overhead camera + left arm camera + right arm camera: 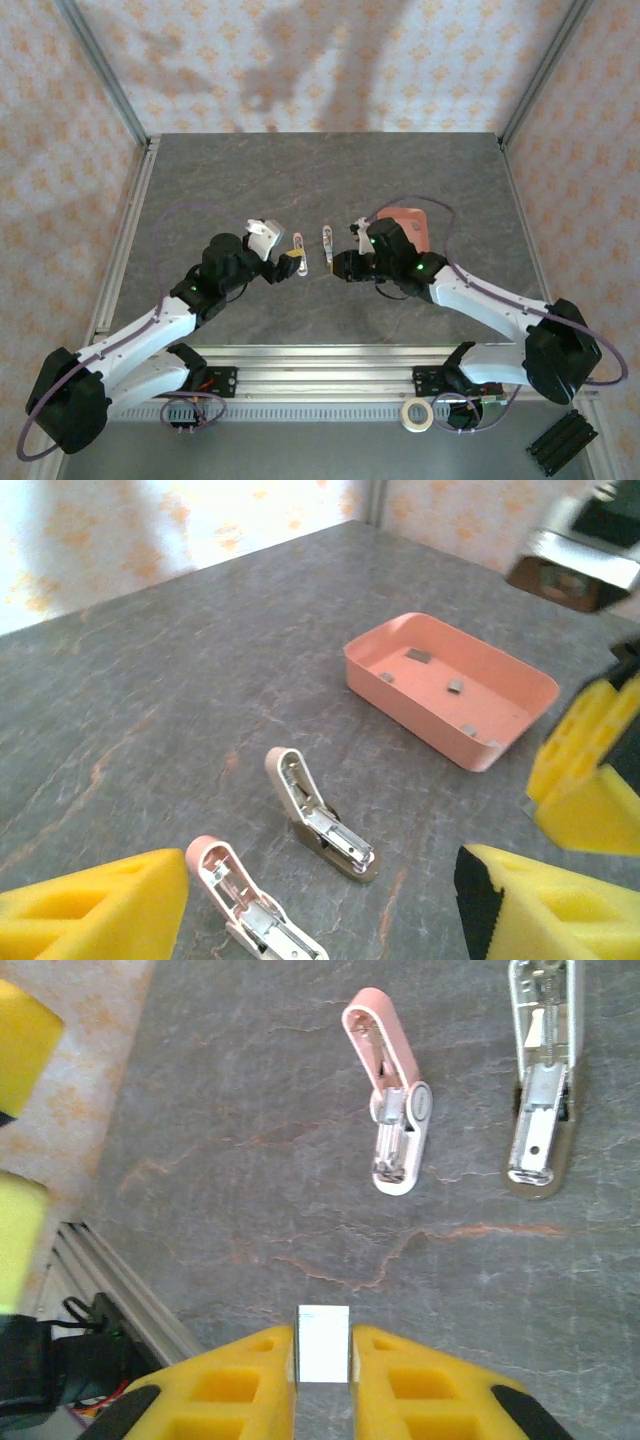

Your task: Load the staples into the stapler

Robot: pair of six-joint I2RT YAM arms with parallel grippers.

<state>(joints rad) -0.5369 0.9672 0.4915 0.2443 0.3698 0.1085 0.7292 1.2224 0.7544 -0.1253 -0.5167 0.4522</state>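
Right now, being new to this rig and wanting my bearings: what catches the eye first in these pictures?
Two tiny staplers lie flipped open side by side mid-table, a pink stapler and a tan stapler. The right gripper pinches a small silvery staple strip just short of them. In the left wrist view, a salmon tray beyond the staplers holds a few loose staples.

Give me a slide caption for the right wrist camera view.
Right hand pinches a staples strip, with the opened pink stapler and an opened beige stapler lying ahead on the grey table.
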